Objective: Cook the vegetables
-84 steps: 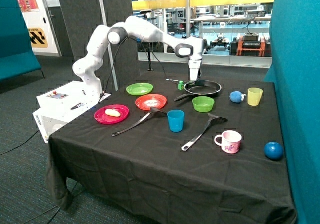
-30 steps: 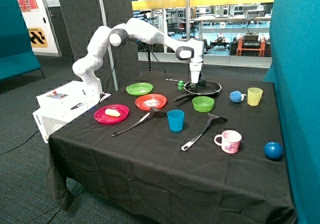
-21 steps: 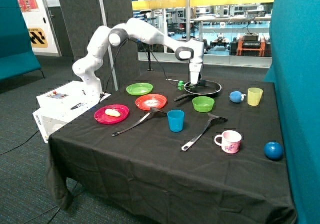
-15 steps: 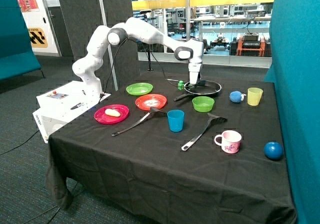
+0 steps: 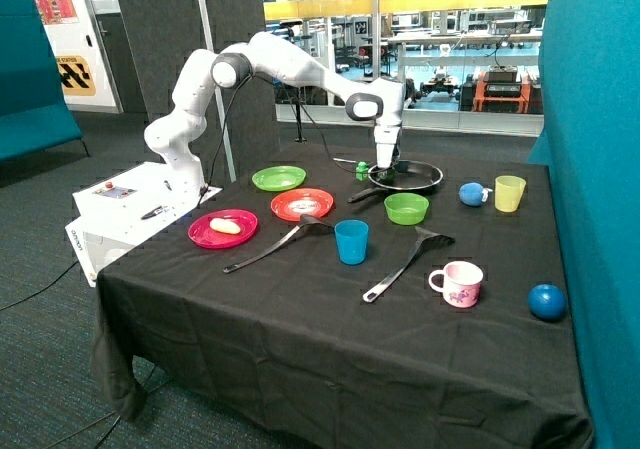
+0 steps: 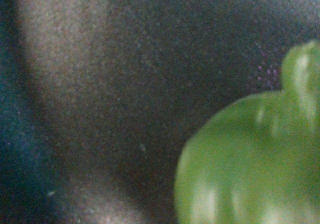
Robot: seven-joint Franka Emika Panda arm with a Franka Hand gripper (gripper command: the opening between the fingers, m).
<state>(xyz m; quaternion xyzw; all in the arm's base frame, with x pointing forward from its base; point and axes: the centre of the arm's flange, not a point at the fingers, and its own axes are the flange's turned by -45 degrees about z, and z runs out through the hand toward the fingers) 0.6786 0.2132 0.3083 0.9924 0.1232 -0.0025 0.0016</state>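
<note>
Green object (image 5: pixel 362 170) beside black pan (image 5: pixel 409 177)

The potato (image 5: pixel 225 226) lies on a plate (image 5: pixel 205 236); the gripper (image 5: pixel 383 169) hangs over the pan (image 5: pixel 420 177).

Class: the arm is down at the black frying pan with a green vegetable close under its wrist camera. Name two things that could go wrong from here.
1. The gripper sits low at the frying pan's rim; it might nudge the pan or the bright green object beside it.
2. The green vegetable could roll out of the shallow pan.
3. The pale yellow vegetable lies on the pink plate, uncooked.
</note>
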